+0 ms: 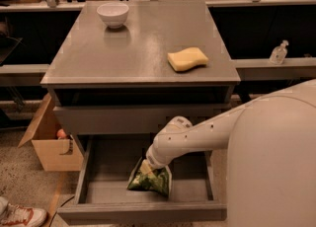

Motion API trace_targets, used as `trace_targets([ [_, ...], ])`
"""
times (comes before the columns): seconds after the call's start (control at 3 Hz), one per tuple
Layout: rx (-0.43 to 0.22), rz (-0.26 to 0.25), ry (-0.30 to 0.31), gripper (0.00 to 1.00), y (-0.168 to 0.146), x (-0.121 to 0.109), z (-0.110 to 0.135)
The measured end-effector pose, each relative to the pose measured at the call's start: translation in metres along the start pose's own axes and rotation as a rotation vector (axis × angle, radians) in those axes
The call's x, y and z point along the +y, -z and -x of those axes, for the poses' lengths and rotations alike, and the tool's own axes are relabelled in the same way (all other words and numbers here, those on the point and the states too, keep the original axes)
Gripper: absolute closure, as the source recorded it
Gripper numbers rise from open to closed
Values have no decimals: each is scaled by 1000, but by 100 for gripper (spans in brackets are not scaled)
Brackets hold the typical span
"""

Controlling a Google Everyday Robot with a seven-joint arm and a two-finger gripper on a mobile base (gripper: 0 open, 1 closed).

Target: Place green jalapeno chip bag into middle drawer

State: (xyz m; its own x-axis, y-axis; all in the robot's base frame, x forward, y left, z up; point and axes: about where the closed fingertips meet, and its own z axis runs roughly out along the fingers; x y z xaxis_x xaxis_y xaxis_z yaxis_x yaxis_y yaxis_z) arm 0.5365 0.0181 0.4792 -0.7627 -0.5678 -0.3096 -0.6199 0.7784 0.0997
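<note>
Camera view looks down on a grey cabinet (123,58), with things laid out from left to right. At the far left bottom corner a white and red shoe (19,216) lies on the speckled floor. Just beside the cabinet's left side stands an open cardboard box (49,144), and a small orange round thing shows at its inner edge. On the cabinet top, near the back left, sits a white bowl (112,14), upright. Below the top runs a closed grey drawer front (123,118). Under that a drawer (143,212) is pulled out towards the camera, its grey tray open to view. The green jalapeno chip bag (150,181) stands inside this drawer, midway across the tray and near the front wall, with its lower edge on the tray floor. The gripper (147,166) sits at the top of the bag, touching it, at the end of a white arm that reaches in from the right. Whether the gripper is clamped on the bag or loose cannot be told, since the wrist hides it. On the right part of the cabinet top lies a yellow sponge (187,58), well apart from the bowl. Further right a small clear bottle (279,53) stands on a grey ledge. The robot's white body (276,162) fills the lower right corner.
</note>
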Motion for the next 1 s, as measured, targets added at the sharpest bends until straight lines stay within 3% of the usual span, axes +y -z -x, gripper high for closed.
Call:
trace_targets([
  [0.33,-27,-15,-34,0,15,-10,-12],
  [1.0,-178,-93,-242,0,86,-74,-86],
])
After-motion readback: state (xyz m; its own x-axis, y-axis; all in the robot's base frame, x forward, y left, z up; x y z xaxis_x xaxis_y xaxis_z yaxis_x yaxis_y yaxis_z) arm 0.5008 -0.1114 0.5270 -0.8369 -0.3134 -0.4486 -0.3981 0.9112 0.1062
